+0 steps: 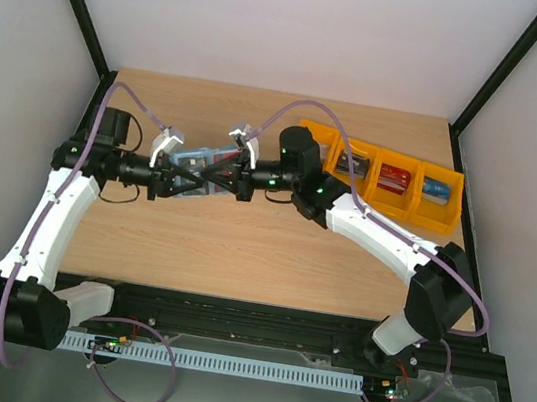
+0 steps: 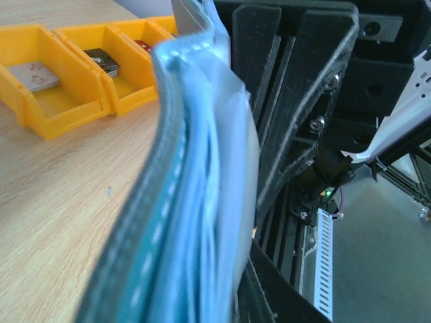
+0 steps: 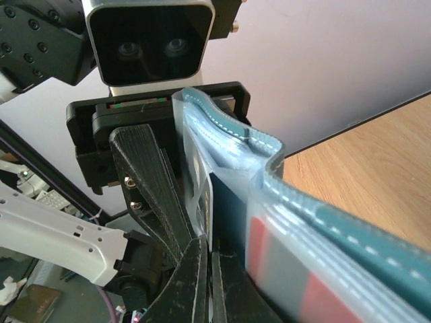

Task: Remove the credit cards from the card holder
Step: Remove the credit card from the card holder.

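The teal-blue card holder hangs above the table between both grippers. It fills the left wrist view, pressed against my left gripper's one visible finger; the other finger is hidden behind it. From above, the left gripper and right gripper cross at the holder. My right gripper is shut on the thin edge of a clear plastic pocket of the holder. A red-and-grey card sits in a clear pocket.
A row of orange bins stands at the back right. They hold a grey card, a black card, a red card and a blue card. The left arm's fingers stand close beside my right fingers.
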